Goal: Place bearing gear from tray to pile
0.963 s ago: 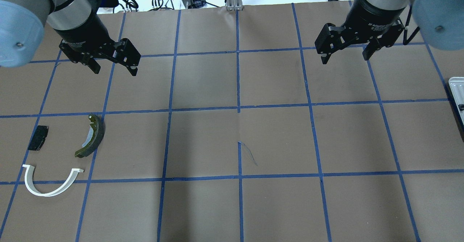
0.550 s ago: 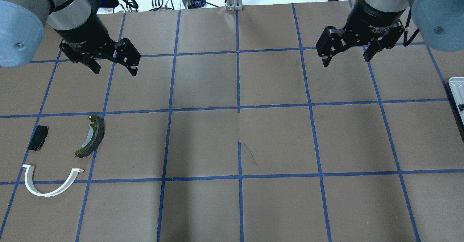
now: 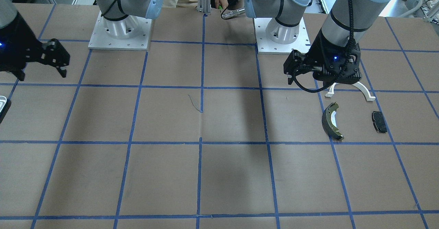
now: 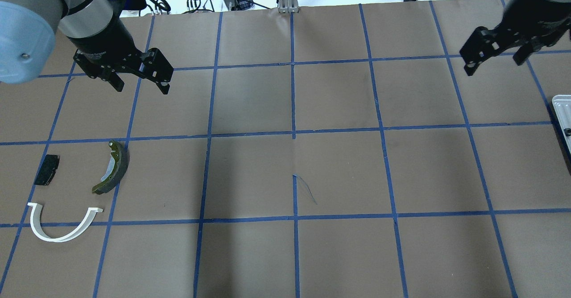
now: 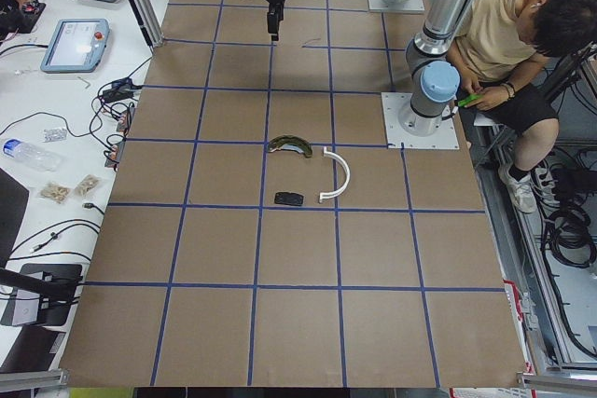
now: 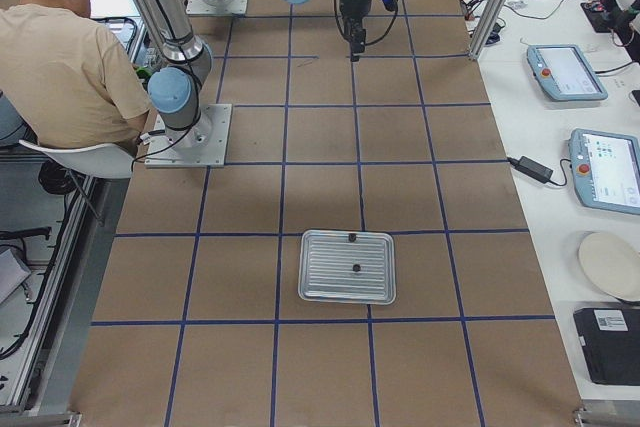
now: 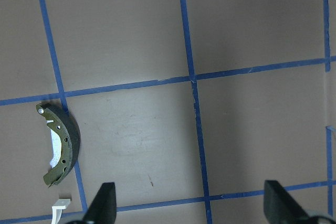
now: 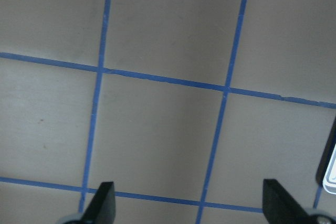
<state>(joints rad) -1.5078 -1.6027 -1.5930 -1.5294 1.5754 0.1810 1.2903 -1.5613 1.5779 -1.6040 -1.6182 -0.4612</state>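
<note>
The right claw point(image 4: 493, 67), spread wide and empty, hangs nearer the tray point(image 4: 562, 110), lying off its right; the left claw point(image 4: 142, 87), also open, is farther.

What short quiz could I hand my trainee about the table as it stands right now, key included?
1. True or false: the right gripper is shut on a part.
2. How many small dark parts lie on the tray in the exterior right view? A) one B) two C) four
3. Which loose part does the left wrist view show whole?
Key: 1. False; its fingers are open with nothing between them. 2. B. 3. The brake shoe.
</note>
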